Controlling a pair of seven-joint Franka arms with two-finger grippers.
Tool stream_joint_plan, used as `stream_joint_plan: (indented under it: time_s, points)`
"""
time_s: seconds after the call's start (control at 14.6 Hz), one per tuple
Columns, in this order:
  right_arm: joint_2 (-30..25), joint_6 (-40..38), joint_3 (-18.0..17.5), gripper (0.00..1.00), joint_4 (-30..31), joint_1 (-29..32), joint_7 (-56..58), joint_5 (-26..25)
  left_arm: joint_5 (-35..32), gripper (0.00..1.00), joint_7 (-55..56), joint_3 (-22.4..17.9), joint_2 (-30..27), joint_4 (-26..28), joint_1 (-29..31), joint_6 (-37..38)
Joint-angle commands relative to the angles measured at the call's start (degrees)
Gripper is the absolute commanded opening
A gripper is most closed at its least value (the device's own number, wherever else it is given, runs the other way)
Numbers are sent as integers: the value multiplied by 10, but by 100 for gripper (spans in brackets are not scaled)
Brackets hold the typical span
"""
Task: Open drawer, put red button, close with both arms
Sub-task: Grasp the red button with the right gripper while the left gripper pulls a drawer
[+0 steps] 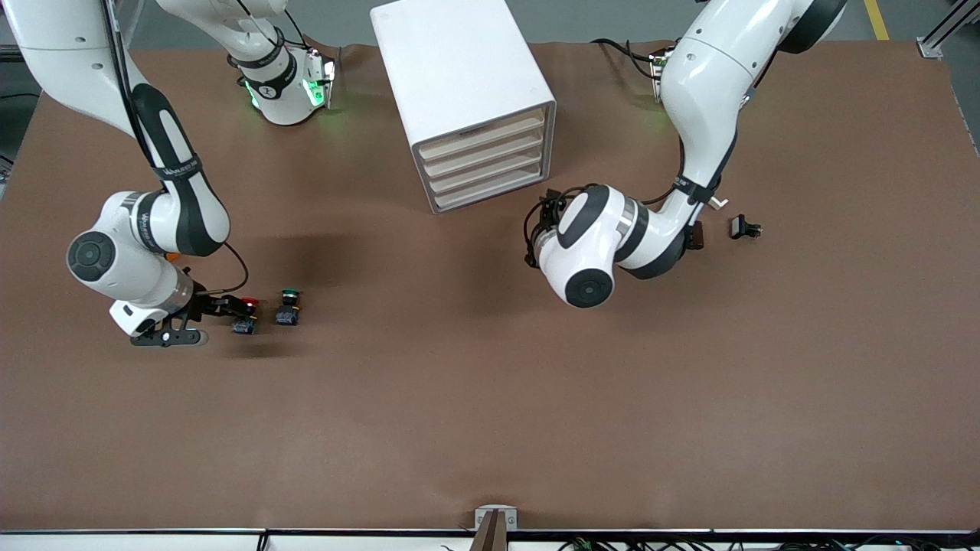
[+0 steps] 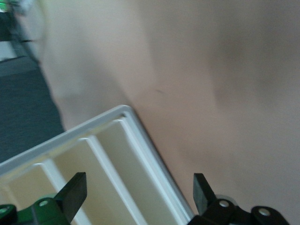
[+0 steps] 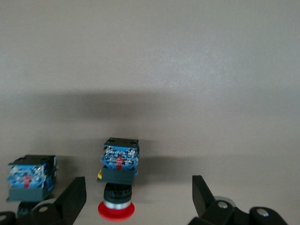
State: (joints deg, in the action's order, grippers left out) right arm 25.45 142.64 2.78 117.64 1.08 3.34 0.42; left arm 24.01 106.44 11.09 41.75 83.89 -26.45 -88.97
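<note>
The red button (image 1: 246,312) stands on the brown table toward the right arm's end; in the right wrist view (image 3: 117,187) its red cap points to the bottom of the picture. My right gripper (image 1: 233,308) is still above the table, open, its fingers (image 3: 70,197) not yet down around the red button. The white cabinet (image 1: 467,99) holds four beige drawers (image 1: 486,157), all shut. My left gripper (image 1: 540,218) is open beside the cabinet's front corner; its wrist view shows the drawer fronts (image 2: 108,168) between its spread fingers (image 2: 140,192).
The green-capped twin button (image 1: 289,306) stands right beside the red one, toward the table's middle; it also shows in the right wrist view (image 3: 30,178). A small black part (image 1: 744,227) lies toward the left arm's end of the table.
</note>
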Motion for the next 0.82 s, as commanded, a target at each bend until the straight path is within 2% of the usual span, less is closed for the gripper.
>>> stream_joint_plan:
  time_s: [0.0,0.07,0.41,0.75]
  points:
    - [7,7,-3,100,0,-15,-72,1,9,100,19,-4,4,-9,-1,49]
    - [9,8,-3,100,-1,-26,-101,1,16,100,20,-3,5,-10,-3,50]
    - [36,28,-3,100,-4,-27,-111,-3,163,100,31,-6,38,-11,-4,49]
    - [42,29,-3,100,-4,-20,-109,-4,176,100,28,-8,50,-12,0,50]
